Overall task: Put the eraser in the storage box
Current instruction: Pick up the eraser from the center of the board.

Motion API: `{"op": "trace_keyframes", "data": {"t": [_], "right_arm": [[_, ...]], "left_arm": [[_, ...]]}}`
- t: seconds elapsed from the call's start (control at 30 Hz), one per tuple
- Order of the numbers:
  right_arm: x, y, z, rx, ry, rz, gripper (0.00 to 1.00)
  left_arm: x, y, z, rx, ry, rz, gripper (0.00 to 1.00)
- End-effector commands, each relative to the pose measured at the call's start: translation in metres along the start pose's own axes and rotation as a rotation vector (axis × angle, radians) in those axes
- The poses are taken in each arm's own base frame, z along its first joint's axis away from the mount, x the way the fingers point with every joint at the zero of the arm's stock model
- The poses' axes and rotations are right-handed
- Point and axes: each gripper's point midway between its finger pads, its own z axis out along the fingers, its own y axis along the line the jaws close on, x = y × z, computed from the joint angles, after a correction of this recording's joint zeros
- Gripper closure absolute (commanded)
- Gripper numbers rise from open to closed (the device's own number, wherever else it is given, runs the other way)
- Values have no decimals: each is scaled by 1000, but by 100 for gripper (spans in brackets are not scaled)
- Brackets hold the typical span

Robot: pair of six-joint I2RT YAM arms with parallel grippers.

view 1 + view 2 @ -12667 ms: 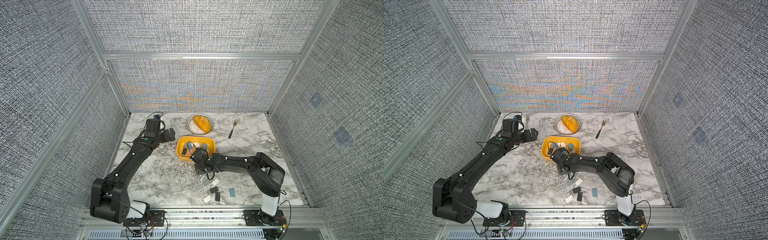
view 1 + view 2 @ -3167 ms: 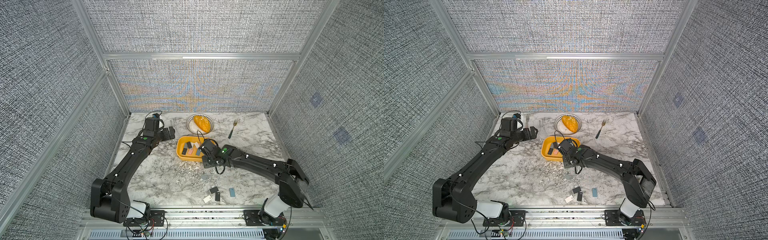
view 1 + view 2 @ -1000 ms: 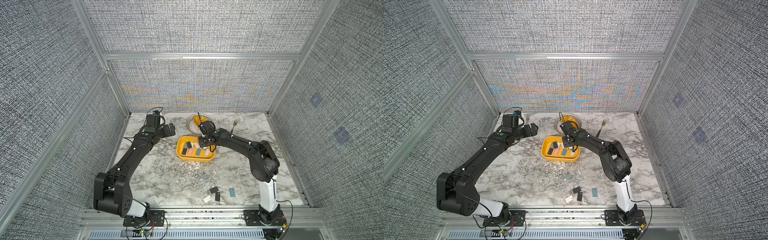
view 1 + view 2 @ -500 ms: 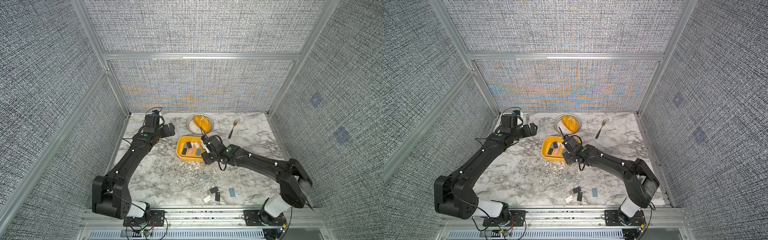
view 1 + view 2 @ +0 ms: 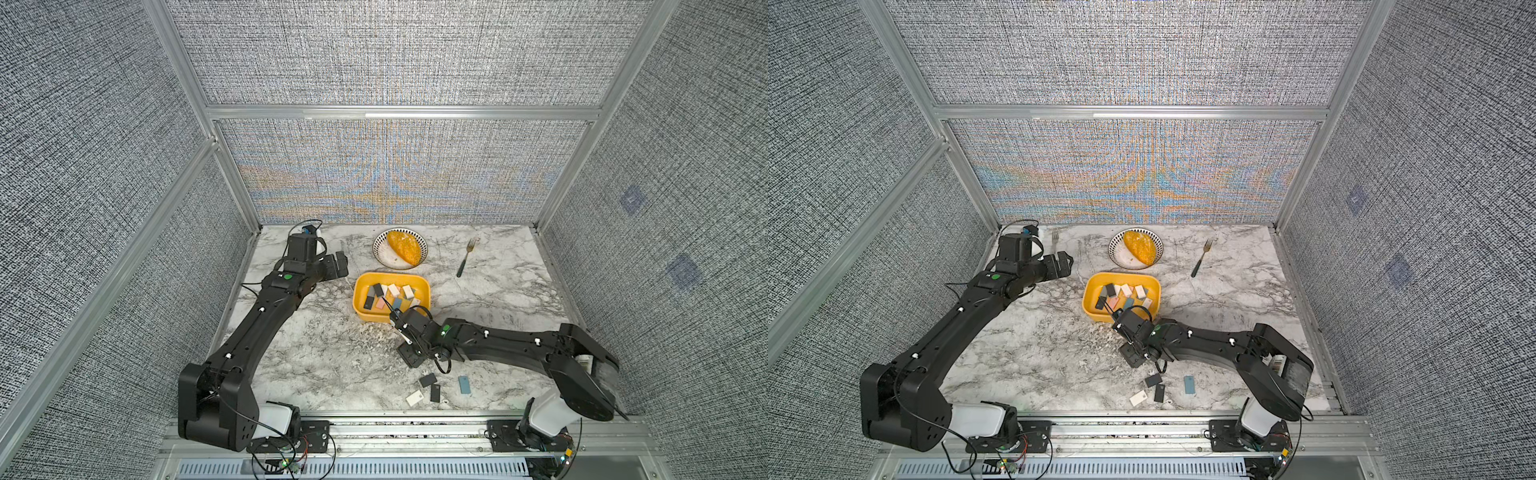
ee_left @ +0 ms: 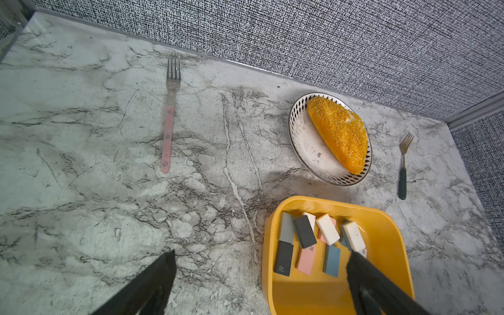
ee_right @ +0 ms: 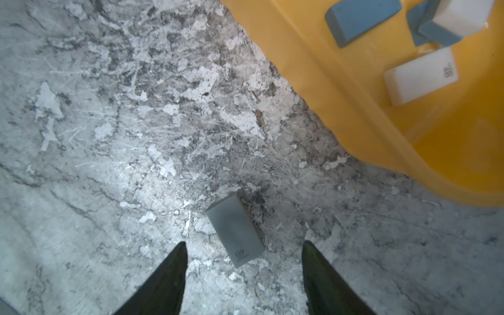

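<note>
Marble tabletop (image 5: 316,357) carries a grey eraser (image 7: 235,229) just outside the yellow storage box (image 7: 341,90), lying untouched between the parted, empty fingers of the right end effector (image 7: 244,243) (lined up to pinch it, I'd judge), while the left end effector (image 6: 261,253) hangs wide open beside the box.

4B on grey eraser (image 7: 235,231), 4B on black eraser (image 6: 283,257)

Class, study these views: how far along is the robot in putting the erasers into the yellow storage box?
Done: several erasers already lie in the storage box. In hand: nothing gripped; the right gripper hangs open over a grey eraser on the table. Left: that one, plus four loose erasers near the front edge.
</note>
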Motion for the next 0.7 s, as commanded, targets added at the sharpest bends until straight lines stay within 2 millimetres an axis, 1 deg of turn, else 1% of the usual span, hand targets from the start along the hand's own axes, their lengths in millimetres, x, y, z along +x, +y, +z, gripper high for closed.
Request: {"op": "trace_keyframes", "data": {"t": [0.0,0.27,0.67], "right_arm": [[2,2,4,-3,2,21,33],[17,5,19,-11,45,12,33],[22,5,33,-29,75,1,35]], "left_arm": [[1,0,-2,4,0,2,0],[2,0,-3,5,1,1,0],[3,1,-3,-2,1,3,0]]}}
